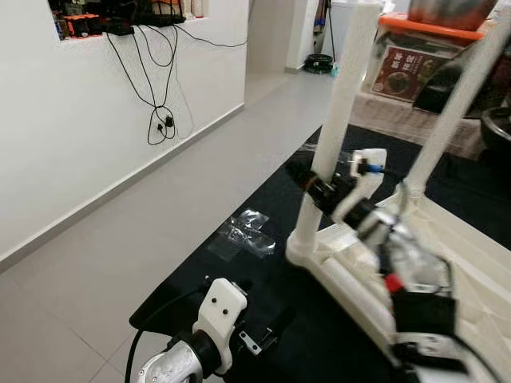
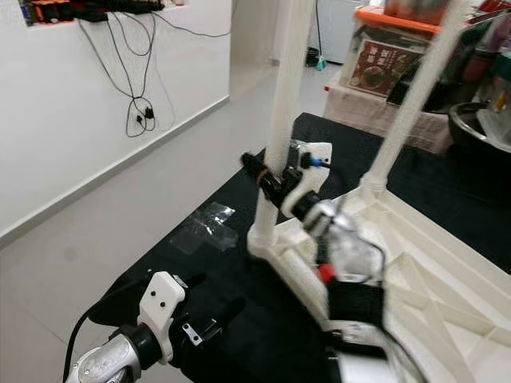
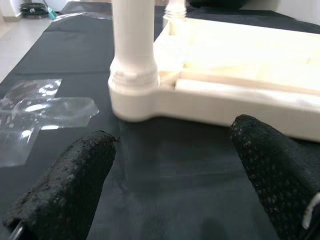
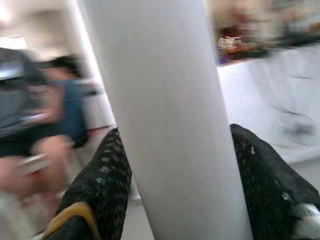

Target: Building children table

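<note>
A white plastic children's table [image 1: 447, 263] lies upside down on a black mat [image 1: 263, 279]. Two white legs stand up from it: a near leg [image 1: 339, 112] at the corner and a far leg [image 1: 459, 104]. My right gripper [image 1: 319, 190] is open around the near leg low down, its black fingers [image 4: 105, 185] on both sides of the white tube [image 4: 170, 125]. My left gripper [image 1: 263, 329] hovers open low over the mat, in front of the table's corner socket [image 3: 132, 90], with nothing between its fingers [image 3: 75, 180].
Crumpled clear plastic wrap [image 1: 243, 231] lies on the mat's left edge. A white wall with hanging black cables [image 1: 160, 120] runs along the left, across the grey floor. Boxes and an orange-lidded bin [image 1: 423, 56] stand behind the mat. A person [image 4: 45, 130] sits blurred in the background.
</note>
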You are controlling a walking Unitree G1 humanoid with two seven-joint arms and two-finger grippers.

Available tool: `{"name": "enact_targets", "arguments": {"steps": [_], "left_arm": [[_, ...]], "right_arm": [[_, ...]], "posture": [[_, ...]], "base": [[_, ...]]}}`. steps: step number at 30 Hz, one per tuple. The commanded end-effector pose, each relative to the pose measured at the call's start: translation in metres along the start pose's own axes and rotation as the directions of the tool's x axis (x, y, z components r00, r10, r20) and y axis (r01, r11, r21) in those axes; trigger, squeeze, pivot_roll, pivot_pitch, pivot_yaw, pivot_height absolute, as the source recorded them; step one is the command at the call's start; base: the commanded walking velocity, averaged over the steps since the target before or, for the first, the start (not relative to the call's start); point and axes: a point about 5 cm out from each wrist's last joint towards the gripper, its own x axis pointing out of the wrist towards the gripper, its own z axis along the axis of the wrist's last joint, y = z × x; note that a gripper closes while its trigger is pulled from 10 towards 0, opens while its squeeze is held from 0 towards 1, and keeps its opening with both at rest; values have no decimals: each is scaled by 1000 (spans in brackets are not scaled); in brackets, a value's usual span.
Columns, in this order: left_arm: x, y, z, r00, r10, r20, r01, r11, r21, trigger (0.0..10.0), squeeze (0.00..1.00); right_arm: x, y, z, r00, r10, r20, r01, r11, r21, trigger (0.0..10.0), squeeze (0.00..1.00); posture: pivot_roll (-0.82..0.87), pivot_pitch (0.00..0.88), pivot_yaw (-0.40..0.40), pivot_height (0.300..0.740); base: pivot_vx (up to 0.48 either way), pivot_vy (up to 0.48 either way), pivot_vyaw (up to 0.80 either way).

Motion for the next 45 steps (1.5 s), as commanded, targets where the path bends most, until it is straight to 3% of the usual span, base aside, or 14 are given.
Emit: {"name": "enact_targets", "arguments": {"steps": [1,7,9,19,22,24,28,29,31,34,38,39,43,45], "left_arm": [[0,0,-3,1000,4,-13,-4,1000,-6,10000,0],[-1,0,-3,1000,8,-12,-8,1000,-4,10000,0],[-1,0,-3,1000,9,-13,-9,1000,-3,10000,0],[-1,0,-3,1000,8,-15,-8,1000,-5,10000,0],[-1,0,-3,1000,6,-15,-6,1000,-7,10000,0],[-1,0,-3,1000,6,-15,-6,1000,-7,10000,0],[-1,0,-3,1000,3,-16,-3,1000,-6,10000,0],[-1,0,-3,1000,3,-16,-3,1000,-6,10000,0],[-1,0,-3,1000,4,-16,-4,1000,-4,10000,0],[0,1,-3,1000,6,-16,-6,1000,-4,10000,0],[0,1,-3,1000,5,-15,-5,1000,-3,10000,0],[0,0,-3,1000,5,-15,-5,1000,-3,10000,0],[0,1,-3,1000,7,-15,-7,1000,-3,10000,0],[0,1,-3,1000,8,-14,-8,1000,-4,10000,0]], "right_arm": [[9,9,-7,984,174,-42,-172,984,55,10000,0],[23,5,-13,973,206,-103,-205,978,23,10000,0],[35,2,-19,974,174,-145,-181,983,-34,0,0],[38,-16,-7,988,-144,-50,138,984,-114,0,0],[30,-38,-8,810,-587,-15,571,793,-213,0,0],[30,-38,-8,810,-587,-15,571,793,-213,0,0],[11,-49,-17,485,-874,33,851,463,-246,0,0],[11,-49,-17,485,-874,33,851,463,-246,0,0],[2,-42,-23,286,-957,57,941,269,-203,0,0],[3,-29,-24,162,-983,86,977,147,-157,0,0],[10,-21,-25,124,-989,86,986,113,-121,0,0],[20,-16,-25,156,-984,87,985,148,-92,10000,0],[33,-12,-25,240,-964,110,969,231,-91,10000,0],[37,-9,-26,309,-944,116,949,299,-99,10000,1000]], "posture": [[101,33,-90,740],[108,37,-90,740],[112,39,-86,740],[103,40,-85,740],[94,40,-81,740],[94,40,-81,740],[94,40,-81,740],[94,40,-81,740],[99,40,-81,740],[97,38,-83,740],[97,38,-84,740],[95,37,-84,740],[93,39,-84,740],[90,38,-84,740]], "base": [[0,0,0],[0,0,0],[0,0,0],[0,0,0],[0,0,0],[0,0,0],[0,0,0],[0,0,0],[0,0,0],[0,0,0],[0,0,0],[0,0,0],[0,0,0],[0,0,0]]}}
